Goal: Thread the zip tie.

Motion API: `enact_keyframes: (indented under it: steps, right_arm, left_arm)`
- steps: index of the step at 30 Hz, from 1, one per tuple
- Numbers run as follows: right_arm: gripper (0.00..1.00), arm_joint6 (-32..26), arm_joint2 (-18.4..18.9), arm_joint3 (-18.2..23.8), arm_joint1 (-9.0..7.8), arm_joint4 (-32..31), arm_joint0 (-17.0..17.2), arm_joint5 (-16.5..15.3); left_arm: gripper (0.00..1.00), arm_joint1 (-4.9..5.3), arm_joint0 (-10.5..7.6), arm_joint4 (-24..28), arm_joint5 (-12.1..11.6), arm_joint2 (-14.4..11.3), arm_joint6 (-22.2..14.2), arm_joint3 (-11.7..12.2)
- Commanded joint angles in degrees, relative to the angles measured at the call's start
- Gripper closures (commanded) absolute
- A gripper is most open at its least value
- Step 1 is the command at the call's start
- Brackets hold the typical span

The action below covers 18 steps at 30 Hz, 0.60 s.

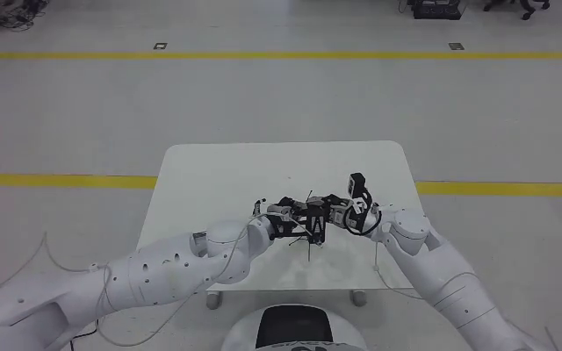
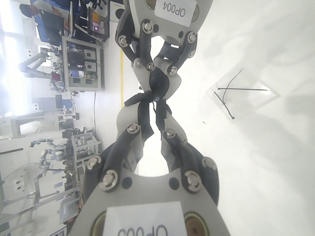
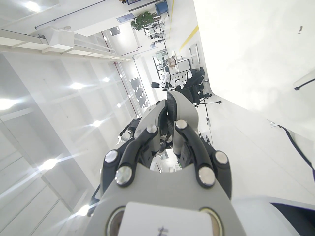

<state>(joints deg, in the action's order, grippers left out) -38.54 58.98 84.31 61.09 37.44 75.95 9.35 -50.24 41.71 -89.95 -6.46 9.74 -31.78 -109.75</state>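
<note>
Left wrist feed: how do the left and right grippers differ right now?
The left gripper has frayed black wrapping on its fingertips; the right gripper shows a neat dotted black pad on pale fingers. The left gripper's fingers leave a narrow gap below their tips; the right gripper's lie pressed together. Both are shut, meeting tip to tip above the table.

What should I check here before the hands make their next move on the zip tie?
1. Left hand shut: ok.
2. Right hand shut: ok.
3. Hands tip to tip over the table: ok.
4. Zip tie at the meeting fingertips: ok.
5. Tail inside the head: cannot tell.
6. Spare zip ties lie in the clear tray, apart from both hands: ok.
</note>
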Motion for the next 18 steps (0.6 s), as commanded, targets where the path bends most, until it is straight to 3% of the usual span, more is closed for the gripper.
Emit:
enact_keyframes:
  steps: [1,8,9,10,11,12,13,18]
  right_arm:
    - [1.00,-0.1,0.0,0.0,0.05,-0.1,0.0,0.1]
    - [1.00,-0.4,0.3,-0.1,0.25,-0.2,0.1,0.0]
    - [0.96,-0.4,0.3,-0.1,0.28,-0.2,0.2,0.0]
    - [0.75,-0.4,0.4,-0.1,0.30,-0.3,0.2,0.0]
    - [0.61,-0.5,0.4,-0.1,0.31,-0.4,0.3,0.0]
    - [0.15,-0.5,0.5,-0.1,0.33,-0.4,0.3,-0.1]
    - [0.00,-0.5,0.6,-0.1,0.35,-0.5,0.4,-0.1]
    - [0.00,-0.3,0.9,0.1,0.36,-1.6,0.6,-0.5]
  left_arm:
    - [0.91,0.02,0.00,0.0,-0.1,0.0,0.1,0.0]
    - [1.00,0.02,0.02,0.0,-0.4,0.0,0.2,0.0]
    - [1.00,0.02,0.04,0.0,-0.4,0.0,0.2,0.0]
    - [1.00,0.01,0.06,0.0,-0.4,0.0,0.2,0.0]
    - [1.00,0.00,0.08,0.0,-0.4,0.0,0.2,0.0]
    - [1.00,0.00,0.12,0.0,-0.3,0.0,0.3,0.1]
    - [1.00,0.01,0.23,0.0,-0.1,0.0,0.4,0.2]
    - [1.00,0.30,0.80,0.0,1.7,0.2,1.1,0.7]
